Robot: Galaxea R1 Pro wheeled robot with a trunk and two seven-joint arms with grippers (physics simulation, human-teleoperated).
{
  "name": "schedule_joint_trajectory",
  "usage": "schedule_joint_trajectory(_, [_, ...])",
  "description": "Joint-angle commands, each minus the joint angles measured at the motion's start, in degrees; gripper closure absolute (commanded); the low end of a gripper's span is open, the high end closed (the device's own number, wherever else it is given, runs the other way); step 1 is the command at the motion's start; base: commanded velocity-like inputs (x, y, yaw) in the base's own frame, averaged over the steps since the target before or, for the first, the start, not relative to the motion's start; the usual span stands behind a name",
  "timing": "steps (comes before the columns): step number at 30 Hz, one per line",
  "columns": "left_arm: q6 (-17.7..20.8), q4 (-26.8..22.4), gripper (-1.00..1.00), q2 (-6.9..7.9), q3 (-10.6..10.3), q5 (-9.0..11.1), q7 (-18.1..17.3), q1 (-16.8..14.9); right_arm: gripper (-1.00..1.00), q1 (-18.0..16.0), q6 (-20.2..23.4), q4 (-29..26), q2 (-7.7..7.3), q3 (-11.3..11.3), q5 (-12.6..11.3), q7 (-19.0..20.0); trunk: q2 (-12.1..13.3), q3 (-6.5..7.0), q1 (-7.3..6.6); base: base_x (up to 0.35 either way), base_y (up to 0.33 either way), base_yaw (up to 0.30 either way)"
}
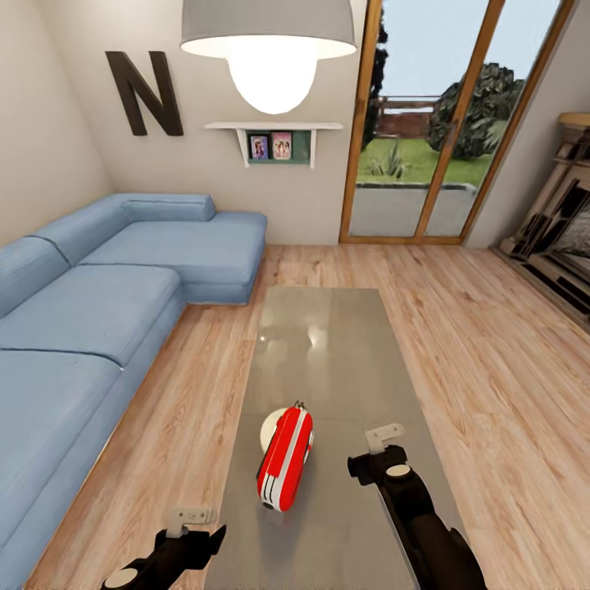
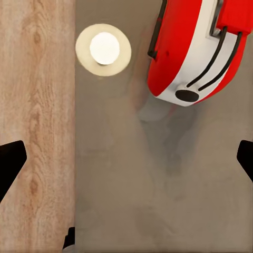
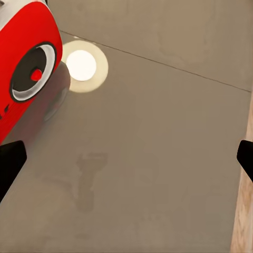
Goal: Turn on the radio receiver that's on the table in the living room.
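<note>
Left wrist view: radio receiver (image 2: 195, 50) cropped

Your coffee table (image 1: 328, 344) is that long grey glossy one sitting on the wood floor (image 1: 492, 344). The red radio receiver (image 1: 285, 459) lies on it near your end, with a lamp reflection (image 2: 104, 49) beside it.

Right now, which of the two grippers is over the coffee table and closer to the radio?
The right gripper: it hangs over the grey coffee table, beside the red radio. The left gripper sits at the table's near edge, farther away.
</note>
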Motion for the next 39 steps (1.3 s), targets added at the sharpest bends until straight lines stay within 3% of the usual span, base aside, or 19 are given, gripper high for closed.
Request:
schedule_joint_trajectory(1, [-0.07,0.0,-1.0,-0.03,-0.02,-0.06,0.05,0.0,-1.0,0.01,0.0,0.0,0.0,0.02,0.01,0.0,0.0,-0.1,0.0,0.0,0.0,0.0])
schedule_joint_trajectory(39, [0.47,-0.15,-1.0,-0.43,-0.03,-0.02,0.78,0.0,-1.0,0.04,0.0,0.04,-0.03,0.0,0.06,0.0,0.0,-3.65,0.0,0.0,0.0,0.0])
